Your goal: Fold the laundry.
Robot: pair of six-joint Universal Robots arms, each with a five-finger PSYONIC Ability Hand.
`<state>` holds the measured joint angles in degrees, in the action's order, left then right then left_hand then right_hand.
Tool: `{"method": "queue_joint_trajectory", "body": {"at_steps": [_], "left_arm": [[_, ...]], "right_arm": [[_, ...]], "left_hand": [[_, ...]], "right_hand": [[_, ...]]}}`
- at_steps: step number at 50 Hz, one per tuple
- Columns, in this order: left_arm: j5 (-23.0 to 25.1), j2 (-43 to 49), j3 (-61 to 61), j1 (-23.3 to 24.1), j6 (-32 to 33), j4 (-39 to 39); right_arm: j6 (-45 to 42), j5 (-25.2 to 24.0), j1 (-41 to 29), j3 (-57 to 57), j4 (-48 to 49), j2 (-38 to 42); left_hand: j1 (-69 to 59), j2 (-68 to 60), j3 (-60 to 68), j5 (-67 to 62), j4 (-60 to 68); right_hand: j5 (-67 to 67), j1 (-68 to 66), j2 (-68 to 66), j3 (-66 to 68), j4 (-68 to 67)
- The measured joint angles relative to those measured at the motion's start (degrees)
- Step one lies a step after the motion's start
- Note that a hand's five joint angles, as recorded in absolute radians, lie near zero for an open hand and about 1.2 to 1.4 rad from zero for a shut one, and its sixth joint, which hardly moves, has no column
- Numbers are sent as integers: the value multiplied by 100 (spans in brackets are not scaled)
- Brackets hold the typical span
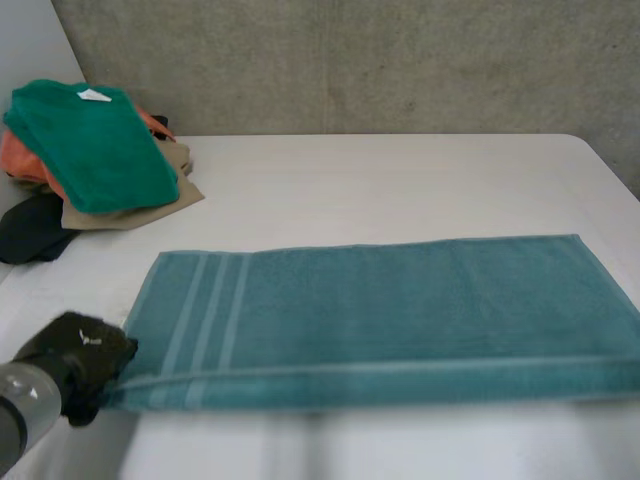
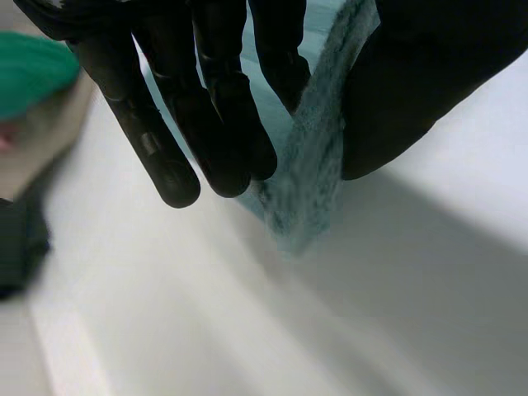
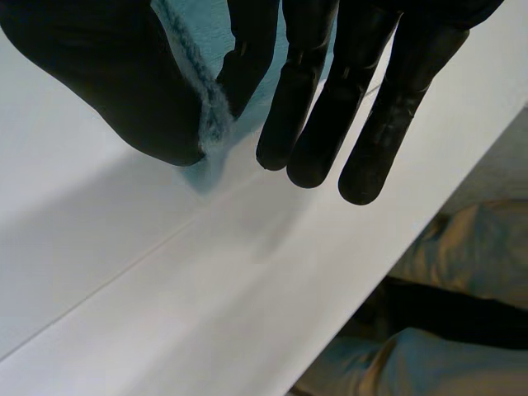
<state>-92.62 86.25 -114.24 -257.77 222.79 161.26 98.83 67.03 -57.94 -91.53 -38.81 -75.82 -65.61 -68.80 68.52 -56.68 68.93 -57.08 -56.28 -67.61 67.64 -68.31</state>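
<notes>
A teal towel [image 1: 400, 310] was laid flat and lengthwise along the near edge of the white table [image 1: 400, 180], with pale stripes at its left end. Its right end was cut off at the border of the head view, so the near corner there could not be seen from above. The left hand [image 1: 75, 360] was placed at the near left corner of the towel. In the left wrist view this corner [image 2: 301, 181] was seen lifted off the table and pinched between the thumb and one finger, while the other fingers [image 2: 157, 140] were held straight beside it. The right hand [image 3: 107, 82] was closed in the same manner on another corner of the towel [image 3: 210, 115], which was gripped between the thumb and the nearest finger, just above the table. Much of the towel was hidden behind the right hand there. A pile of clothes [image 1: 95, 145] was left at the far left corner of the table, a green piece on top, with orange, beige and dark pieces only partly visible under it. Past the table edge, something beige and dark [image 3: 445, 280] could not be identified.
</notes>
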Motion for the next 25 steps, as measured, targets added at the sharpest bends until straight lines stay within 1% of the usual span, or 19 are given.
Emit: {"method": "queue_joint_trajectory", "body": {"at_steps": [1, 3, 7, 10, 11, 12, 13, 15, 18, 25], "left_arm": [[0, 0, 0, 0, 0, 0], [-16, 386, 278, -32, 42, 620], [-30, 1049, 725, -42, -187, 1169], [-31, 1684, 1195, -39, -515, 1554], [-33, 1810, 1296, -38, -584, 1623], [-33, 1810, 1296, -38, -584, 1623], [-36, 2196, 1622, -28, -783, 1831], [-44, 2530, 1933, -9, -910, 2009], [-63, 2933, 2340, 29, -983, 2210], [-96, 3672, 3138, 169, -978, 2413]], "right_arm": [[0, 0, 0, 0, 0, 0], [347, -179, -202, 116, 531, 116], [903, -167, -707, 482, 1168, 482], [1311, -26, -1225, 891, 1678, 856], [1410, 35, -1371, 1018, 1817, 969], [1410, 35, -1371, 1018, 1817, 969], [1503, 111, -1521, 1155, 1963, 1091], [1750, 398, -1991, 1647, 2426, 1536], [1868, 619, -2326, 2066, 2751, 1931], [1946, 941, -2783, 2877, 3209, 2735]], "left_hand": [[0, 0, 0, 0, 0], [0, 0, 0, 0, 0], [0, 0, 0, 0, 0], [0, 0, 0, 0, 0], [0, 0, 0, 0, 0], [0, 0, 0, 0, 0], [0, 0, 0, 0, 0], [0, 0, 0, 0, 0], [0, 0, 0, 0, 0], [2, 0, 0, -18, 0]], "right_hand": [[0, 0, 0, 0, 0], [0, 0, 0, 0, 0], [0, 0, 0, 0, 0], [0, 0, 0, 0, 0], [0, 0, 0, 0, 0], [0, 0, 0, 0, 0], [0, 0, 0, 0, 0], [0, 0, 0, 0, 0], [-11, 0, 0, 0, 0], [-26, 0, 0, 0, 0]]}}
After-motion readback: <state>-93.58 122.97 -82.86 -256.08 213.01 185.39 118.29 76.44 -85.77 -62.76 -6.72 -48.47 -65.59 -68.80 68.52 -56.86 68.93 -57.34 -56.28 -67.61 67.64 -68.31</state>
